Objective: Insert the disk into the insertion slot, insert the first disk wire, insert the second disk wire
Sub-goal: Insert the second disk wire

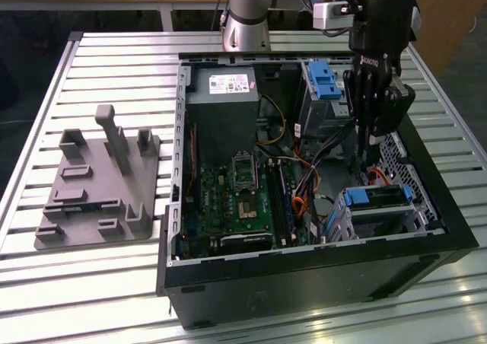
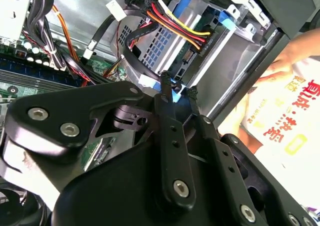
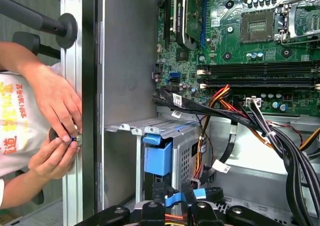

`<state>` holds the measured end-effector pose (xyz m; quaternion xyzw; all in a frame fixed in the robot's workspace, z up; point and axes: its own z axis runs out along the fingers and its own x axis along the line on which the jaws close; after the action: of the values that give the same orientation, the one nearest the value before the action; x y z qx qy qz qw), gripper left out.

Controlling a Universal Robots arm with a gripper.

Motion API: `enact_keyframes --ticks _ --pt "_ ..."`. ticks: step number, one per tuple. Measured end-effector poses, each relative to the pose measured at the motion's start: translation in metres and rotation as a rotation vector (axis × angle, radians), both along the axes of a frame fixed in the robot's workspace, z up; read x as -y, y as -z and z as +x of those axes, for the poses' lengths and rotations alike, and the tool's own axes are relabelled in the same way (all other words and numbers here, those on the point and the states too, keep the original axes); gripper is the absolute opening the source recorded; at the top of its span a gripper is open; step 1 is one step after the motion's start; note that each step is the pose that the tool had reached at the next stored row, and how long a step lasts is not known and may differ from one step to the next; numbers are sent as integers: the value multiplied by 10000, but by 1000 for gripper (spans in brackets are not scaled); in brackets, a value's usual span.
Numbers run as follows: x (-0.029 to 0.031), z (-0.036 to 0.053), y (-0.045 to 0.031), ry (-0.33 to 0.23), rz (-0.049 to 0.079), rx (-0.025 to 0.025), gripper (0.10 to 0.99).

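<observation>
Seemingly mid wire-insertion: pinching a blue-tipped disk wire (image 2: 175,94) between the gripper (image 2: 177,86) fingers (image 2: 167,113), hovering at twelve o'clock of the disk (image 1: 378,197), seated in the insertion slot (image 1: 345,226), exterior view. Probably needs careful squaring before pushing.

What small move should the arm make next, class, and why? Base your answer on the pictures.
Probably a short push of the tool toward the disk, to press the blue connector home. The disk sits in the insertion slot, the red-yellow-black wire looks plugged in at its rear, and the tool pinches the blue connector near that plug; whether it is seated cannot be told.
</observation>
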<state>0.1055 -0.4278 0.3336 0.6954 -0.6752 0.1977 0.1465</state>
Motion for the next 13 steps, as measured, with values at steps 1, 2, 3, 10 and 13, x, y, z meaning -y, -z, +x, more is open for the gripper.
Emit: enact_keyframes --ticks 1,2,3,10,13 --pt "1 0 1 0 6 0 255" --pt "2 0 2 1 14 0 192" --pt "4 0 3 0 23 0 192" --pt "19 0 11 0 88 1 145" --pt "19 0 11 0 85 3 145"
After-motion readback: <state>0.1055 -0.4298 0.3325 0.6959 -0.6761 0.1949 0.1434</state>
